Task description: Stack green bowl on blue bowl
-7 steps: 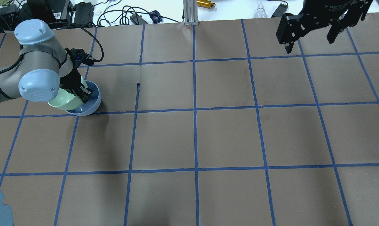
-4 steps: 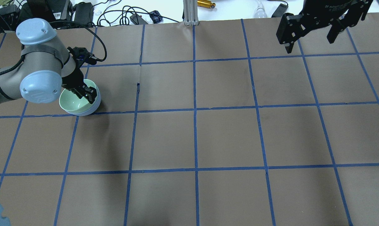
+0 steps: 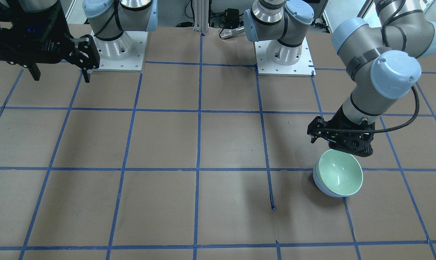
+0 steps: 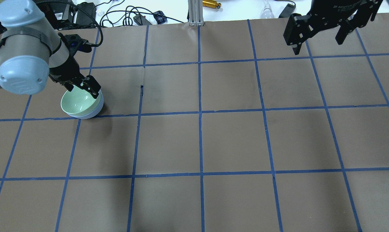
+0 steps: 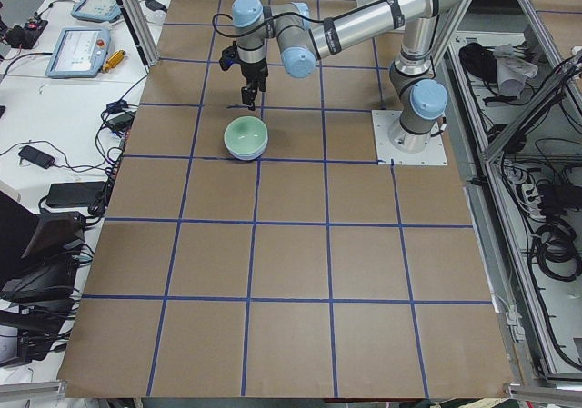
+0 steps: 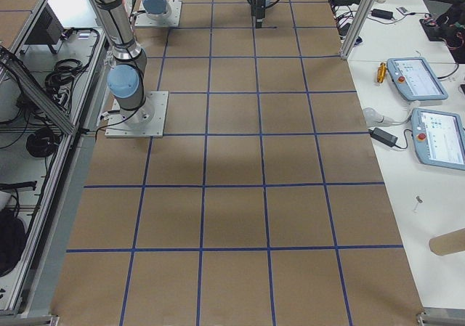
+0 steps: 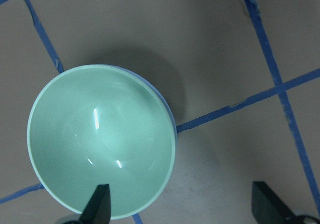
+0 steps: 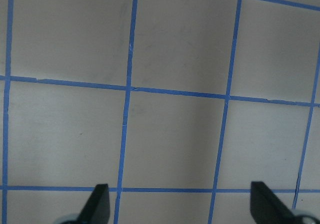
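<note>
Green bowl (image 7: 100,144) sits nested in the blue bowl (image 7: 171,119), mouth up, straight below my left wrist camera. Glossy inside, a few light glints, nothing in it. Of the blue bowl only a thin crescent shows past the green rim; in the front view it is a wider band under the green bowl (image 3: 340,172), along the blue bowl's (image 3: 320,186) outer wall.

Left gripper (image 7: 182,209): released, jaws spread wide, holding nothing. One fingertip (image 7: 97,206) overlaps the green rim in the wrist view, the other stands over bare table (image 7: 240,44). From the side the gripper (image 5: 247,85) hangs above the stack, apart from it, on my side of the bowls.

Blue tape lines (image 7: 240,102) run in under the stack from several sides, so the bowls cover a grid crossing. In the overhead view the stack, green bowl (image 4: 80,102) on blue bowl (image 4: 97,109), lies in the left half of the table (image 4: 233,141), under my left gripper (image 4: 83,87).

Farther out: brown table surface marked in squares by the tape. Right gripper (image 4: 318,42) is well apart from the bowls, up at the far right of the table. It is also released, jaws wide and empty; its wrist view (image 8: 180,204) shows only table and tape.

Past the far edge: cables (image 4: 117,14) and a metal post (image 4: 194,13).
</note>
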`<state>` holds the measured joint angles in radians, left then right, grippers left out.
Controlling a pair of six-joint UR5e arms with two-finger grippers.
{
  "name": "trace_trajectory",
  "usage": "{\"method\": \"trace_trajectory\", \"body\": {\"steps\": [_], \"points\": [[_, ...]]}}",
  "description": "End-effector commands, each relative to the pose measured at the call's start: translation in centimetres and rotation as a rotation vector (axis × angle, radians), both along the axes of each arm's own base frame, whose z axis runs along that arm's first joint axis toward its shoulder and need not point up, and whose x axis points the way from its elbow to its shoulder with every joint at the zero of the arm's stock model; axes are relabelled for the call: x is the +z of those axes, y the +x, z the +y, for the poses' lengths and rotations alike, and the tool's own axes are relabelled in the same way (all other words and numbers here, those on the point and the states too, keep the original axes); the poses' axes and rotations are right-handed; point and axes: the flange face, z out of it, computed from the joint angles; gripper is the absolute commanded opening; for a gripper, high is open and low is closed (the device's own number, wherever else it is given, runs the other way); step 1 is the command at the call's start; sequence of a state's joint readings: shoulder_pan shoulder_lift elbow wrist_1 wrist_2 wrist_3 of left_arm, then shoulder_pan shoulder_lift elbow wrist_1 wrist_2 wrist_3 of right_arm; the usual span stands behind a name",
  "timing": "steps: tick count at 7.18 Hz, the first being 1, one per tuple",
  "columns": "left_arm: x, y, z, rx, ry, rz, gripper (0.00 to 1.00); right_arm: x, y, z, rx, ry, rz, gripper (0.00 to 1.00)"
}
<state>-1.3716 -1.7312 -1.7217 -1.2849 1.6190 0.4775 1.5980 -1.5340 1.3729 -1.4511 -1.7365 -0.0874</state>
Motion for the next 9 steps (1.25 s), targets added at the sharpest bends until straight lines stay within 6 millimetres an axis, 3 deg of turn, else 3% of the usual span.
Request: {"method": "trace_trajectory", "body": {"steps": [1, 3, 5, 7, 9], "points": [[5.0, -2.5, 0.8, 0.093, 0.018, 0.025, 1.00, 0.0, -0.1, 0.0, -0.001, 0.000, 0.000, 1.00], [9.6, -8.5, 3.2, 0.140, -0.022, 0.012, 1.00, 0.0, -0.1, 0.0, -0.001, 0.000, 0.000, 1.00], [12.0, -10.5, 4.4, 0.234, -0.016, 0.022, 1.00, 0.0, 0.0, 0.0, 0.000, 0.000, 0.000, 1.00], [13.5, -13.6, 7.1, 0.228, -0.007, 0.019, 1.00, 0.0, 0.0, 0.0, 0.000, 0.000, 0.000, 1.00], [14.2, -13.3, 8.1, 0.239, 0.006, 0.013, 1.00, 0.0, -0.1, 0.0, -0.001, 0.000, 0.000, 1.00]]}}
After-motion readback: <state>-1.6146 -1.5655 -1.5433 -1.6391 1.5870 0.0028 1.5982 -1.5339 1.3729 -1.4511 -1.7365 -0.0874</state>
